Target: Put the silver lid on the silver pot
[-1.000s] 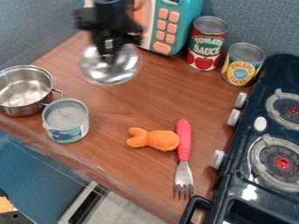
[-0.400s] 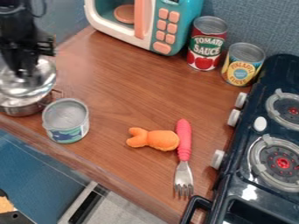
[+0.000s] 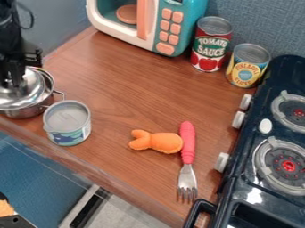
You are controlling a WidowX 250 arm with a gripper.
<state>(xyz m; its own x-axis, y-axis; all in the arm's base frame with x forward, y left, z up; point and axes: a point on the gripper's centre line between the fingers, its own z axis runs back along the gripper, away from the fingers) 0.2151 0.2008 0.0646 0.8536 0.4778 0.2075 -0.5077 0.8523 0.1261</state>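
your fingers [image 3: 14, 76]: gripping silver lid [image 3: 28, 90] | lid: right below them, over silver pot [image 3: 26, 112], handle-side rim exposed | seated: can't tell | you likely nudge handle-ward, then release

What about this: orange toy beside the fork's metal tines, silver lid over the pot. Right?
Wrong part: the orange toy is beside the fork's red handle, per the camera view. Silver lid over the pot is right.

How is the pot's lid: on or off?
Over the pot but looks off-centre: pot rim shows past the right edge of the lid. Cannot tell whether it's fully seated.
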